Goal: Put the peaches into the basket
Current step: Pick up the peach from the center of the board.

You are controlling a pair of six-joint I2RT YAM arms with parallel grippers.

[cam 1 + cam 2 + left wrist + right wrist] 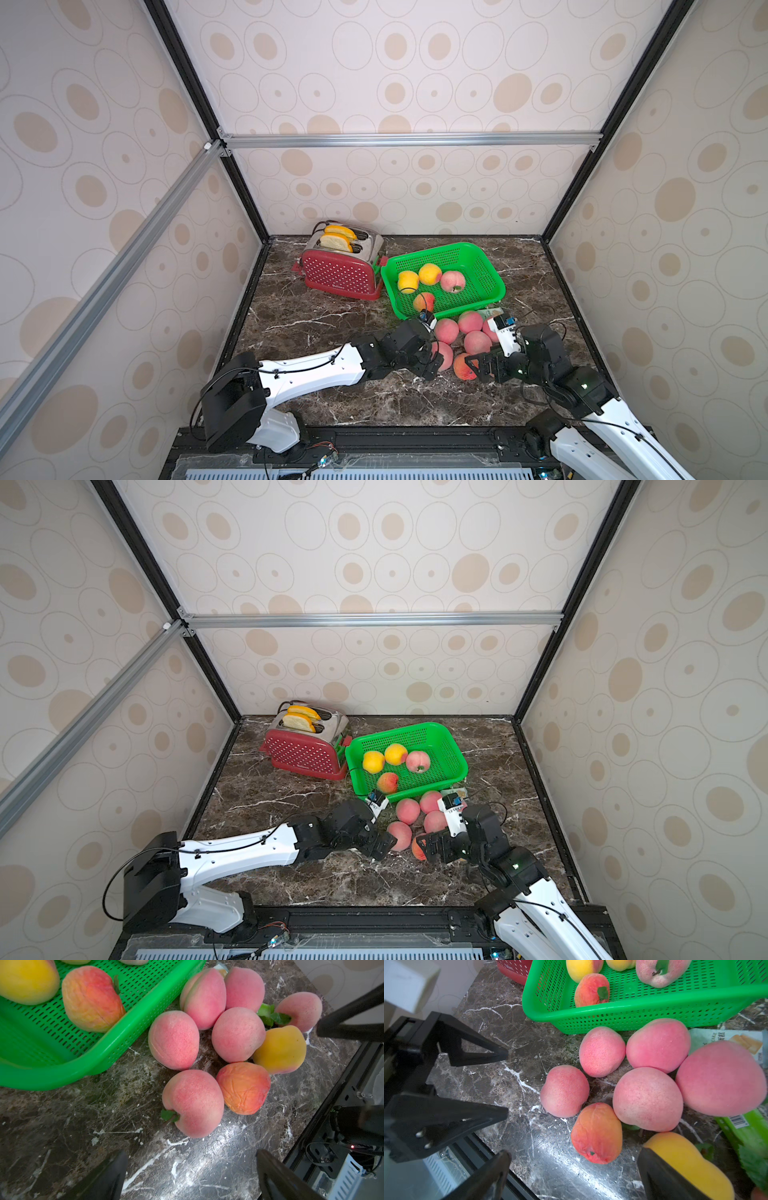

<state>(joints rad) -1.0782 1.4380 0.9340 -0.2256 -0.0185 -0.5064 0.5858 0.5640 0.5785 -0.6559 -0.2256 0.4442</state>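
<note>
Pink peaches [446,330], green basket [436,257], dotted red toaster [340,274]

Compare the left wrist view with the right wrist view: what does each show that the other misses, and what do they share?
Only the left wrist view shows the green leaf on the nearest pink peach. Only the right wrist view shows a corner of the red toaster and a green wrapper with a barcode. Both show the green basket, the orange-red peach inside it, the cluster of pink peaches on the table, a wrinkled orange peach and a yellow peach beside them.
</note>
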